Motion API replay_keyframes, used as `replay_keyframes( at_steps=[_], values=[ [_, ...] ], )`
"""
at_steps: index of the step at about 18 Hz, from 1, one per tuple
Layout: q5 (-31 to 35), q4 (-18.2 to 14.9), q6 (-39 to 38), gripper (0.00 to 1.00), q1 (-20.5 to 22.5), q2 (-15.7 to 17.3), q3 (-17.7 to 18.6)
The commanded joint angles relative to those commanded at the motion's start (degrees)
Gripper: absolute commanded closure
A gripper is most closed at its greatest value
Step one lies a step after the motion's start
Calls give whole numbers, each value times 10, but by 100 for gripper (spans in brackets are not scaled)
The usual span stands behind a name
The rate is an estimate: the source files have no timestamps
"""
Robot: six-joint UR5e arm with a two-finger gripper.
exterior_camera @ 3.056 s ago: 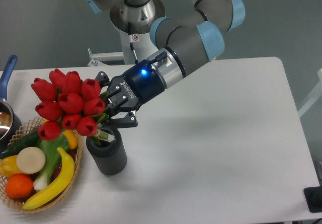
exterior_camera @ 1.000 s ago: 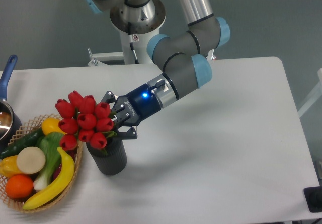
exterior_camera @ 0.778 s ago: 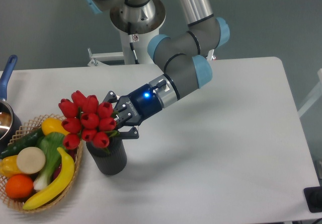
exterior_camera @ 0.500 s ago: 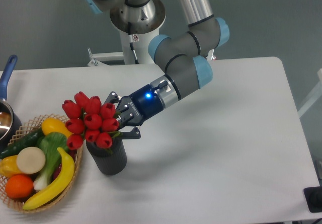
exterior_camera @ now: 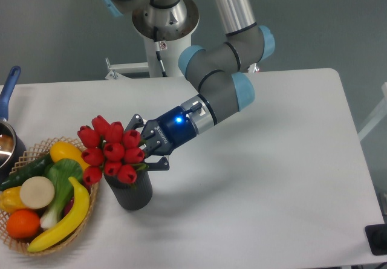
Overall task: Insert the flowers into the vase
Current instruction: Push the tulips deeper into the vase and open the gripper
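Note:
The flowers point(exterior_camera: 112, 150), a tight bunch of red tulip buds, sit over the mouth of the dark grey ribbed vase point(exterior_camera: 135, 195) at the table's left. The stems go down into the vase and are mostly hidden by the buds. My gripper point(exterior_camera: 146, 147) reaches in from the right, tilted down to the left. It is shut on the bunch just behind the buds, right above the vase's rim. The buds lean a little to the left, toward the basket.
A wicker basket point(exterior_camera: 92, 207) with toy produce stands right against the vase's left side. A metal pot point(exterior_camera: 6, 145) with a blue handle point(exterior_camera: 8, 89) is at the far left edge. The arm's base stands at the back.
My gripper has lowered with the flowers and shifted slightly right. The bunch has gone from above and left of the vase down onto its mouth, and its stems have sunk deeper.

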State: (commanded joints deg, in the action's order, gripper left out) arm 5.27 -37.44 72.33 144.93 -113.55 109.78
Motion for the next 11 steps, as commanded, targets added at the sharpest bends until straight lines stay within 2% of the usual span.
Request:
replay_keyframes(
  at_steps=[7,10,11],
  values=[
    [1,0,0,65,2,-2,4],
    [0,0,0,59,2,-2,5],
    [0,0,0,54,2,-2,5]
  ],
)
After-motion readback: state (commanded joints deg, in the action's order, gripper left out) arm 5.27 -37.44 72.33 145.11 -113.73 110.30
